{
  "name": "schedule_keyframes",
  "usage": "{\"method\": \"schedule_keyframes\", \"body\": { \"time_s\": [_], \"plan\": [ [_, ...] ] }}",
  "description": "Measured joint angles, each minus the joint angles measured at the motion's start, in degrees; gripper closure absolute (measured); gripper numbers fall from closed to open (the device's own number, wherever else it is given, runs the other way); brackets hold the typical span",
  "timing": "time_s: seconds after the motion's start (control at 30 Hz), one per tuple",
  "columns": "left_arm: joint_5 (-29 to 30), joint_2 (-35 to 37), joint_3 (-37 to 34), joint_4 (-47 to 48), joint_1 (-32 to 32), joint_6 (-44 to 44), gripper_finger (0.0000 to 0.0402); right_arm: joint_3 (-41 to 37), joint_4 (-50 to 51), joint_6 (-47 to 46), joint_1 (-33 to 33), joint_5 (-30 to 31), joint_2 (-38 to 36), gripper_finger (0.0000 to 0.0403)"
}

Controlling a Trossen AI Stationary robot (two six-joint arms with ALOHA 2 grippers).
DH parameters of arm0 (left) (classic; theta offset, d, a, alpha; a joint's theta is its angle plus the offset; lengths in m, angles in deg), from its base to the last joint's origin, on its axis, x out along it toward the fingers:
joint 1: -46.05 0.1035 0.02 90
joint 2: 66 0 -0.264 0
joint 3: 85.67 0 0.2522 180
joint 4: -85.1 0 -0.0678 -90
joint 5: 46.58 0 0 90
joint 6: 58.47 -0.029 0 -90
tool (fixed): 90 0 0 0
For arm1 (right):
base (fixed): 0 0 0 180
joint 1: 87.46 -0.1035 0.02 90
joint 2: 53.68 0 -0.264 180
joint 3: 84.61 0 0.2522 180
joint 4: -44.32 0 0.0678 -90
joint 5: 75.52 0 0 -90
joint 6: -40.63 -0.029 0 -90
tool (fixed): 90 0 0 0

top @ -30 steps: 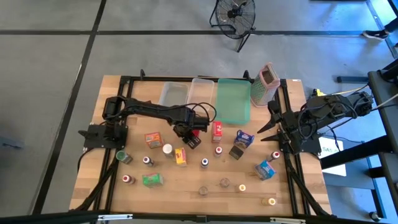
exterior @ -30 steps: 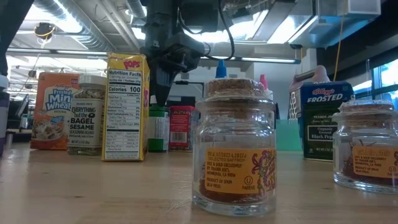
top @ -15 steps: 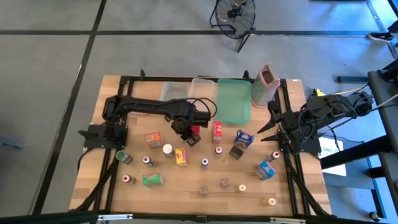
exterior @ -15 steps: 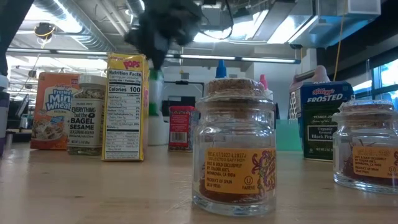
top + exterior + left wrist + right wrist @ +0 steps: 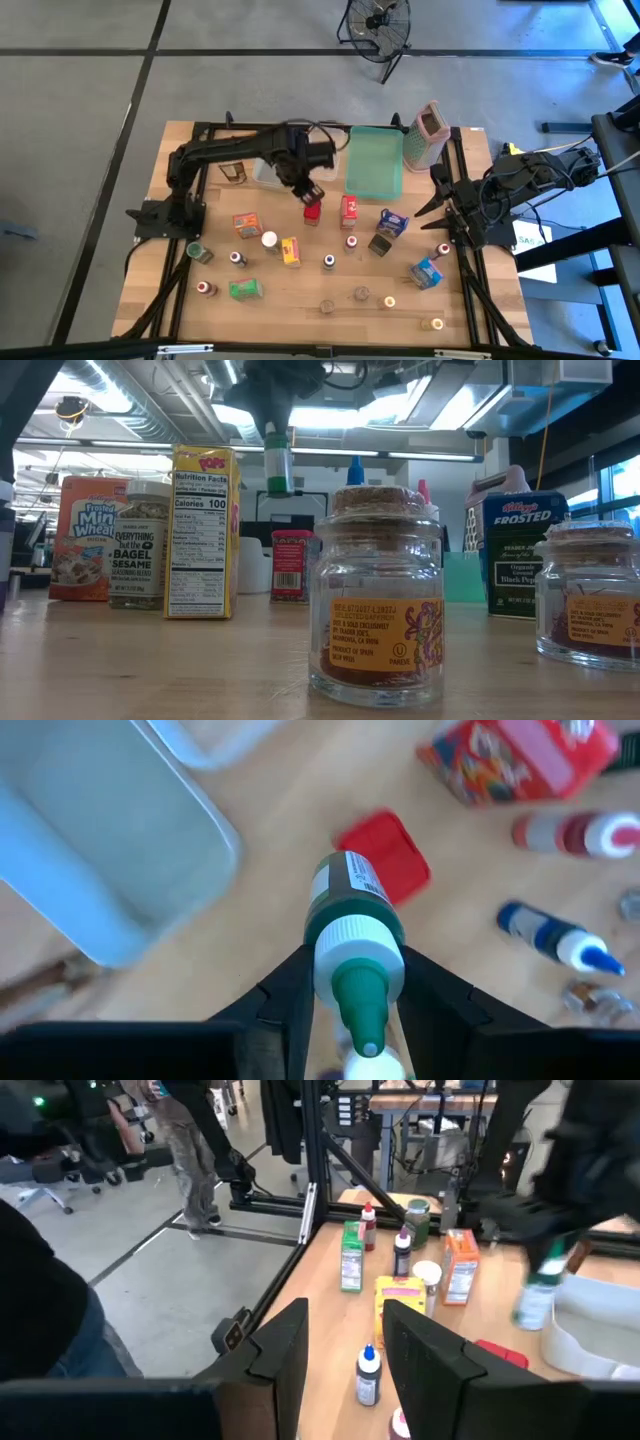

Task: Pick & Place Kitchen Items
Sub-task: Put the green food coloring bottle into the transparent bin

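One green-capped bottle (image 5: pixel 352 935) sits clamped in your left claw (image 5: pixel 352 1005), lifted off the bench (image 5: pixel 300 290) above the red box (image 5: pixel 311 211), just beside a clear tub (image 5: pixel 268 168). Your right claw (image 5: pixel 345 1345) waits at the bench's right edge, fingers apart.

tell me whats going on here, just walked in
The left tool is shut on a small green bottle and holds it in the air above the table, near the clear tubs. The right tool waits, open and empty, at the table's right edge. Many more small groceries stand on the wood.
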Motion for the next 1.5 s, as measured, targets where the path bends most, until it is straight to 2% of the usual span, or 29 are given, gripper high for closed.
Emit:
{"method": "schedule_keyframes", "body": {
  "time_s": [0.23, 0.53, 0.73, 0.9, 1.1, 1.4, 1.5],
  "plan": [
    [0.49, 0.0, 3.47, 0.01, 9.4, -11.82, 0.0287, 0.0, -0.4, -3.65, 0.0, 0.55, -0.02, 0.027],
    [1.93, -0.4, 3.61, -0.86, 22.99, -25.39, 0.0287, 0.0, -1.78, -6.82, 0.0, 11.61, 0.05, 0.027],
    [0.65, -0.44, 3.6, -7.13, 28.04, -31.93, 0.0287, 0.0, -3.04, -7.07, 0.02, 19.84, 1.48, 0.027],
    [-1.34, -2.36, 3.64, -8.33, 29.96, -36.94, 0.0287, 0.0, -4.67, -6.93, 0.03, 24.87, 3.61, 0.027],
    [-2.83, -6.69, 3.78, -8.57, 30.14, -42.74, 0.0287, 0.0, -6.93, -6.77, 0.18, 28.02, 6.42, 0.027],
    [-2.58, -14.18, 15.86, -4.96, 28.15, -48.2, 0.0287, 0.0, -8.75, -9.22, 1.7, 28.12, 9.58, 0.027],
    [-2.45, -14.84, 15.52, -6.02, 27.43, -49.54, 0.0287, -0.02, -9.56, -10.06, 1.73, 28.09, 10.19, 0.027]
  ]
}}
